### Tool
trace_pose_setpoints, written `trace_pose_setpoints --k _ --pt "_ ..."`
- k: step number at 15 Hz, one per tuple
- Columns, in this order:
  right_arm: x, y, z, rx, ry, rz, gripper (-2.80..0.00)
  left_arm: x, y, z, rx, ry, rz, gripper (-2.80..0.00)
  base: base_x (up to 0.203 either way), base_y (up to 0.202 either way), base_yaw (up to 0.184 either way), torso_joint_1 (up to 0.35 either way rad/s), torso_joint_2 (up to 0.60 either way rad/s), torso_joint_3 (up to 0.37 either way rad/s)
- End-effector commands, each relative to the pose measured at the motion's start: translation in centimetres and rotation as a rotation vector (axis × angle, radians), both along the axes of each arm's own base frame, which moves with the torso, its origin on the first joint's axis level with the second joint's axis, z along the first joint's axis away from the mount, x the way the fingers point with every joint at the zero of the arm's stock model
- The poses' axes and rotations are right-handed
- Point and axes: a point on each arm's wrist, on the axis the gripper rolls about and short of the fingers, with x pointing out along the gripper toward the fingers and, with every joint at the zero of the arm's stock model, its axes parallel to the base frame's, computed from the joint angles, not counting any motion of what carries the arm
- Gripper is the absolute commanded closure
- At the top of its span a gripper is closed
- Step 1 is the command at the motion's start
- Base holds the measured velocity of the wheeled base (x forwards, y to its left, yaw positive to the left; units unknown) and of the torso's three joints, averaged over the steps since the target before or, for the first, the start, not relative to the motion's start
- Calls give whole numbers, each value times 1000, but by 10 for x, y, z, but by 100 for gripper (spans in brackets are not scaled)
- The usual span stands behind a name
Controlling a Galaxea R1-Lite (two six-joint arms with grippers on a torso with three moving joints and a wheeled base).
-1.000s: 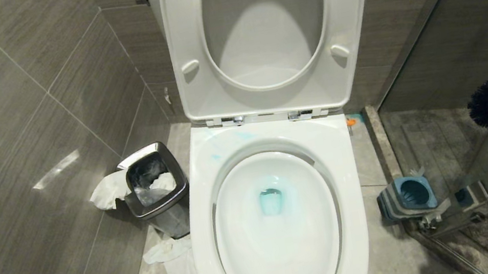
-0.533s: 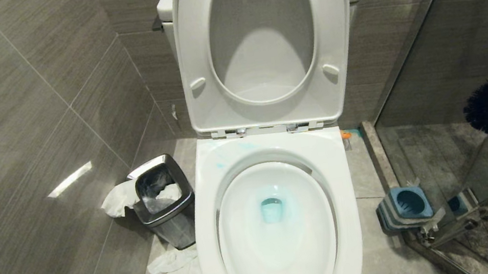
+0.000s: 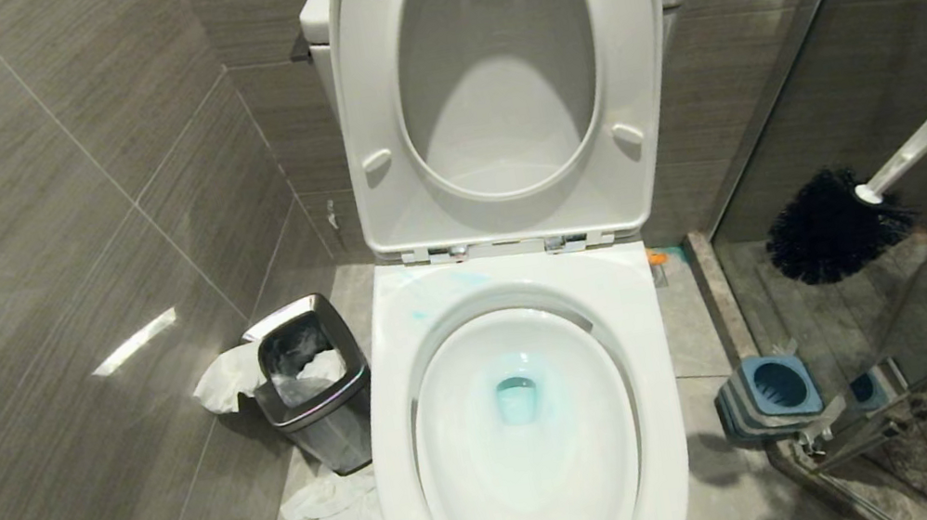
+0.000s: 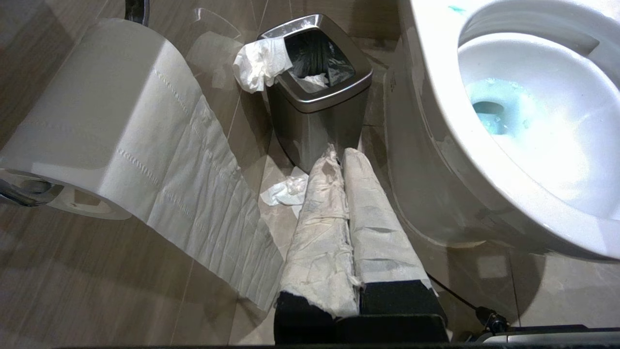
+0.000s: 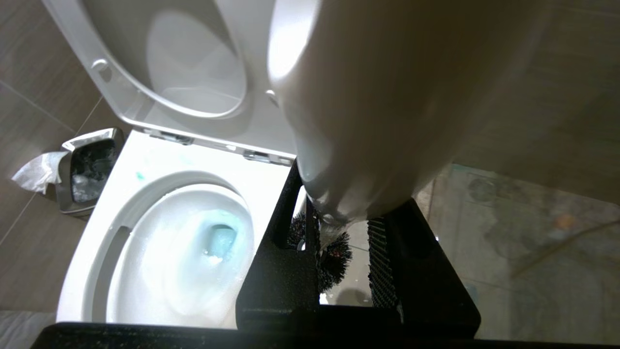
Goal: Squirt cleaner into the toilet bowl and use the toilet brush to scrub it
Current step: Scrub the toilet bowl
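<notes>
**Cleaner is in, scrubbing is not begun**

The toilet bowl is taken as the landmark. Its seat and lid are stood up behind it, so the basin is open. The cleaner is seen as blue-green water at the bottom of the bowl, with pale smears on the back rim. So the squirting part is judged to be done.

The toilet brush is held up in the air, well to the right of the bowl and above the floor. Its black bristles are not yet touching the bowl. Its blue-grey holder is left on the floor beside the bowl's right side.

The right gripper is closed around the brush handle, with the bristles seen past its fingers. The left gripper is closed with nothing in it, low by the bowl's left side, near the steel bin.

The scrubbing is all still to be done.
</notes>
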Motion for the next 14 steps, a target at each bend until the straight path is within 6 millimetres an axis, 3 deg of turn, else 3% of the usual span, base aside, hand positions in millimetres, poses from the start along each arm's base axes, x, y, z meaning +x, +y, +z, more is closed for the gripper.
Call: trace_pose_setpoints --k 1,6,14 --pt "28 37 -13 -33 71 34 0 0 0 0 1 1 0 0 0 0 0 0 0 0" --pt "72 115 -49 -62 188 83 0 0 0 0 1 0 0 0 0 0 0 0 0 0" --pt "144 179 -109 -90 233 83 0 0 0 0 1 1 0 0 0 0 0 1 1 18"
